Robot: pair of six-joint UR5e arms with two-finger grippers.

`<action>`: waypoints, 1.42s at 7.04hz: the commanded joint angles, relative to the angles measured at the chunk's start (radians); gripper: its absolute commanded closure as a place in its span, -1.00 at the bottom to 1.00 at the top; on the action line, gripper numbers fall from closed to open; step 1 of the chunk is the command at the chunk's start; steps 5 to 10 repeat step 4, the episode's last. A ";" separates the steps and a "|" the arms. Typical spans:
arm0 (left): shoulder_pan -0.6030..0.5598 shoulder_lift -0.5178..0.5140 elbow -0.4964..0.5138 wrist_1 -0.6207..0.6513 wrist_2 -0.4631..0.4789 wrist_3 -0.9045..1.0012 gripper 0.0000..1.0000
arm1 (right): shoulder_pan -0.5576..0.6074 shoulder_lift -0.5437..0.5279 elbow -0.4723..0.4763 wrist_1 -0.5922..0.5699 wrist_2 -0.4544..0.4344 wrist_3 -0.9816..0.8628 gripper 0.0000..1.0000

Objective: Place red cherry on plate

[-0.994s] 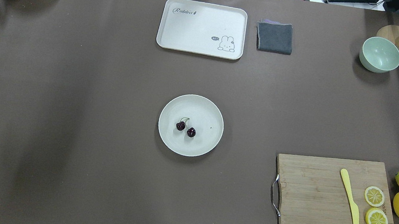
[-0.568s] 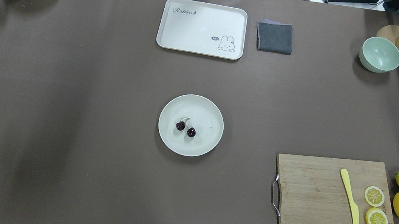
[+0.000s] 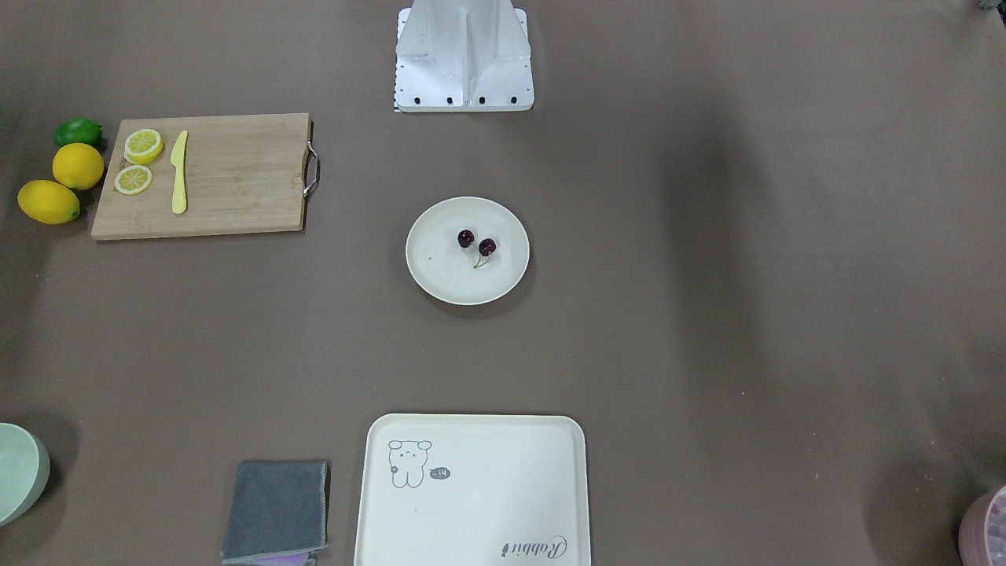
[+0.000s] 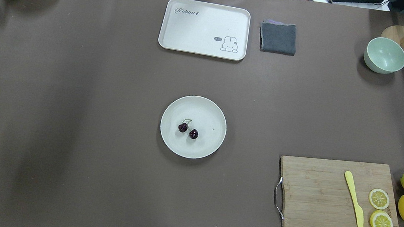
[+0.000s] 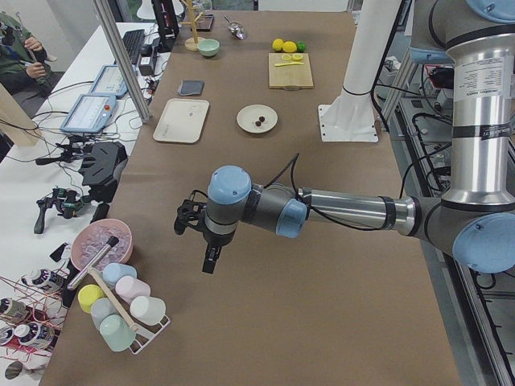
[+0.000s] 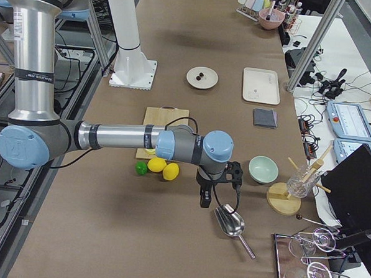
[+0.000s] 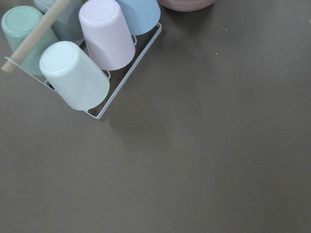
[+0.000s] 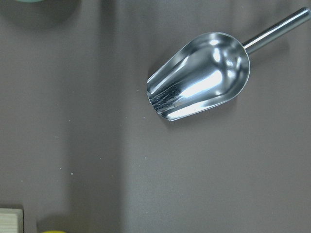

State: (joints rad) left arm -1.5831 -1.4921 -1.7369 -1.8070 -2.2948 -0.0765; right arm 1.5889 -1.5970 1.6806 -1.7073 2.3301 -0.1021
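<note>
Red cherry [image 4: 183, 127] lies on your plate [image 4: 203, 147], mid-table. Beyond it, you can read "Rabbit" on the tray [image 4: 197, 28]. Only the side views show you the left gripper [image 5: 209, 259] and the right gripper [image 6: 204, 199]. Whether their fingers are spread or pressed together, you cannot tell.

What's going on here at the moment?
The red cherry lies inside the plate at mid-table, and nothing is holding it, so the placing looks done. Both arms are out at the table's ends: the left hand hangs over bare table by the cup rack, and the right hand hangs above a metal scoop. Whether either hand is open cannot be told.
</note>
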 commanded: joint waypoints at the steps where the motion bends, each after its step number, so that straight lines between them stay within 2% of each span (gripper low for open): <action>1: 0.000 0.000 0.004 0.000 0.000 0.001 -0.96 | 0.000 0.000 0.002 0.002 0.000 0.001 -1.00; 10: 0.000 -0.002 0.005 -0.002 0.000 0.001 -0.96 | 0.000 -0.001 0.002 0.000 0.000 0.001 -1.00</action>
